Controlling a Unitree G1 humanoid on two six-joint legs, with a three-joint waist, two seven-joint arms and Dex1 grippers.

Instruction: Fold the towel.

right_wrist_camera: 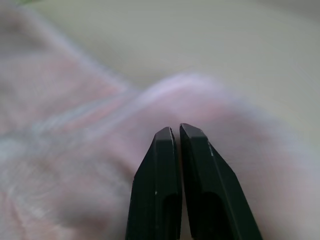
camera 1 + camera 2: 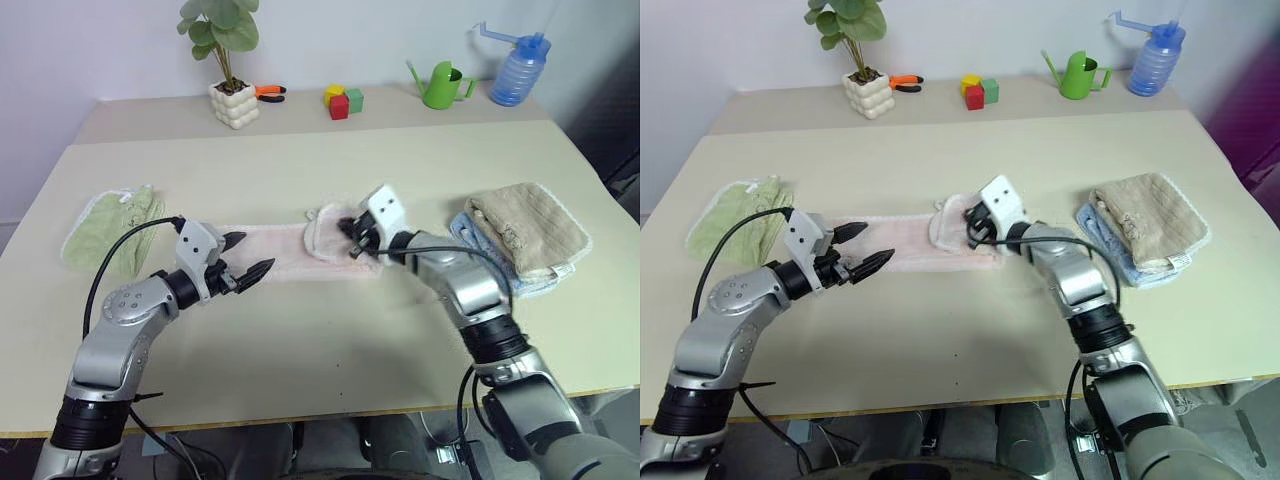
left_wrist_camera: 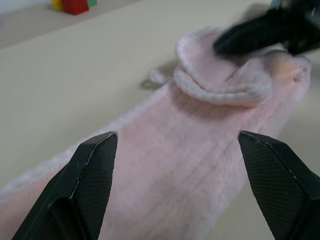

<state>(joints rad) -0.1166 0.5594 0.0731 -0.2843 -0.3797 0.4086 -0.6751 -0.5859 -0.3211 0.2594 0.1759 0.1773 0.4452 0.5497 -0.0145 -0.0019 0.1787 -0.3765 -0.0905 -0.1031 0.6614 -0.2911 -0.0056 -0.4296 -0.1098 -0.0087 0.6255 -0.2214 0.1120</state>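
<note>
The pink towel (image 2: 300, 250) lies as a long strip mid-counter (image 2: 320, 340), its right end folded over into a small flap; bare surface runs wide before it to the near edge. The left gripper (image 2: 248, 270) hovers spread wide and empty over the strip's left part. The right gripper (image 2: 357, 240) moves quickly just above the flap, fingers pressed together, nothing visibly pinched. One light green towel (image 2: 110, 228) lies left; one beige-brown towel (image 2: 525, 230) sits atop a blue cloth (image 2: 475, 240) right. Potted plant (image 2: 228, 60), pliers (image 2: 268, 93), blocks (image 2: 342, 101), watering can (image 2: 440, 86), one blue bottle (image 2: 518, 70) line the back.
</note>
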